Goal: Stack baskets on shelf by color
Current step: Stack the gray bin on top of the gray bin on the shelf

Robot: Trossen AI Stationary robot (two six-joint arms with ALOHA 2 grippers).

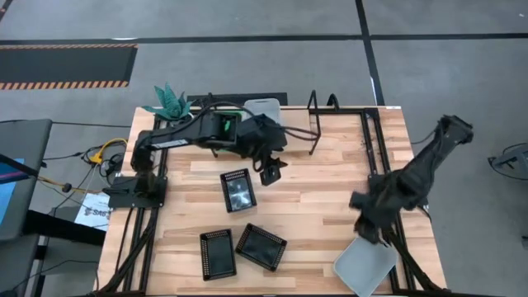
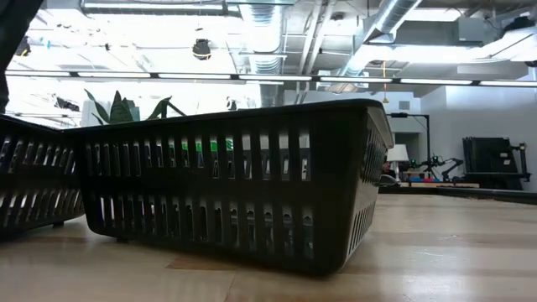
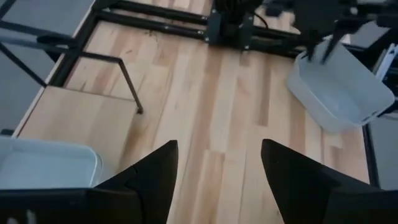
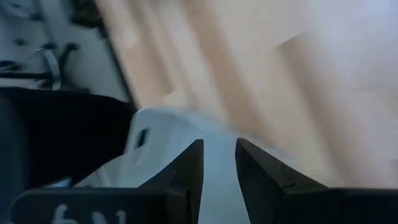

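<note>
Your surface (image 1: 330, 206) is a pale wooden top with a black frame. The shelf (image 1: 330, 111) sits along its 12 o'clock edge, with upright wire loops and a lighter board.

Your left arm reaches from 9 o'clock toward the shelf. Your left pincer (image 1: 272, 171) hangs just in front of the shelf, its fingers (image 3: 155, 168) standing well apart with nothing between them; in the left wrist view only bare wood shows in the gap. A white basket (image 1: 264, 107) rests on the shelf at 12 o'clock, just behind that arm.

Your right arm comes in from 3 o'clock. Your right pincer (image 1: 371, 233) is at 5 o'clock, its fingers (image 4: 186, 168) narrowly apart over the rim of a second white basket (image 1: 365, 266), which tilts at the surface's corner. You can see the rim between the fingers in the right wrist view; the grip looks clamped on it.

Three black baskets lie loose: one (image 1: 238, 190) at centre, two (image 1: 218, 254) (image 1: 261, 246) at 7 o'clock, just beside each other. In the low view one black basket (image 2: 235, 193) fills the foreground.

A green plant (image 1: 167, 101) stands at 11 o'clock.
</note>
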